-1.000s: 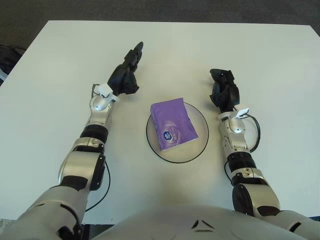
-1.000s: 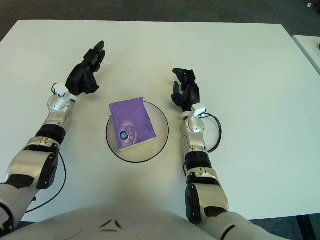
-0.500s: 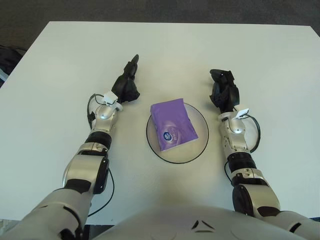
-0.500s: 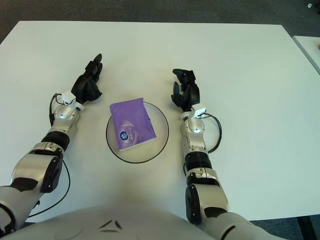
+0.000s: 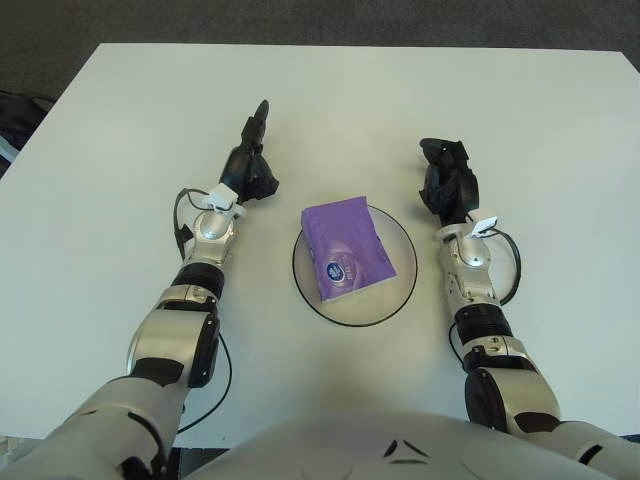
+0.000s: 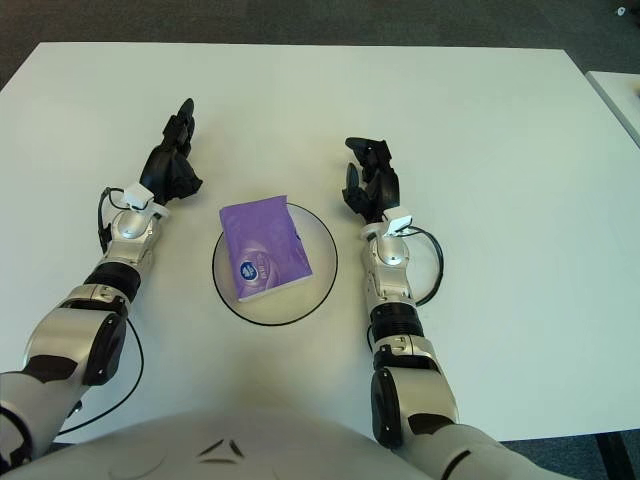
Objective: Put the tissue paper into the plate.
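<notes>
The purple tissue pack [image 5: 346,249] lies in the clear plate [image 5: 399,290] near the middle of the white table [image 5: 120,130], its far corner reaching just over the plate's far rim. It has not shifted from either earlier picture.

The left hand [image 5: 250,165] shows to the left of the plate and a little farther away, apart from both plate and pack. Its fingers are released and stretched out, pointing away from the robot, and they grasp nothing. A second ago this hand sat a bit farther out and more turned, fingers already stretched out; since then the forearm has drawn slightly nearer the plate and the fingers have stayed stretched out.

The right hand [image 5: 447,180] shows to the right of the plate, just beyond its far right edge, fingers loosely bent and grasping nothing. It is in the same place as before.
</notes>
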Controlling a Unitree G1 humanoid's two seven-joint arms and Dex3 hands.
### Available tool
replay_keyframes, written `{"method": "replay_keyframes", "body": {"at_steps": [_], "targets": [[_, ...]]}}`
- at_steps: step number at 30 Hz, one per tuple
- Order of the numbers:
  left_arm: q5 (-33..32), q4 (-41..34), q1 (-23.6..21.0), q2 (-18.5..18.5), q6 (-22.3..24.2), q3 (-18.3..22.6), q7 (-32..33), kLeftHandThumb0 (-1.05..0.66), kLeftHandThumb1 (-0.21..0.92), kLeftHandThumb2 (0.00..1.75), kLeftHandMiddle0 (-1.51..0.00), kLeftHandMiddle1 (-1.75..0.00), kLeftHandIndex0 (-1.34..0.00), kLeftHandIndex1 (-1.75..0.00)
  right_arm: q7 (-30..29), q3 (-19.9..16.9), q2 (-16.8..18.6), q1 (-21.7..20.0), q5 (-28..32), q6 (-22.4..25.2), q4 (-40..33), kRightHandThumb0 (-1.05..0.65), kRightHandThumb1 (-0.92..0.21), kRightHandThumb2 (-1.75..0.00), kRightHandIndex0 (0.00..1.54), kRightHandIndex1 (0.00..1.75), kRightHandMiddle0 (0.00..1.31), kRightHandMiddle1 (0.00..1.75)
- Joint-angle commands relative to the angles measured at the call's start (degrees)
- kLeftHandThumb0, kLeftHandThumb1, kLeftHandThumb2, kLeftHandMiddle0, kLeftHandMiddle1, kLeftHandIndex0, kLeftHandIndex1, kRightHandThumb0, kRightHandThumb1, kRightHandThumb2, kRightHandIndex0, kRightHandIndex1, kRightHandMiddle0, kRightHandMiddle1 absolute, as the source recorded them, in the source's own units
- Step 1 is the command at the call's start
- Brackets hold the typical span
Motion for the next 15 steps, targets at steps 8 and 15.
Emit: {"method": "replay_keyframes", "body": {"at_steps": [8,15], "targets": [[2.86,3.04,8.58,-1.64,-0.75,-0.15,4.47,-1.05,0.92,1.34,-0.01,-0.01,-0.02,-0.01,0.12,-0.07,1.99,10.41,0.88,4.08,7.42,-0.54,-0.91,-0.65,0.36,0.52,0.17,1.09],[4.11,1.09,11.68,-1.99,-0.48,-0.60,7.11,-1.05,0.92,1.35,-0.03,-0.01,-0.03,-0.02,0.21,0.01,2.00,10.46,0.88,4.15,7.43,-0.52,-0.90,-0.66,0.37,0.53,0.18,1.09]]}}
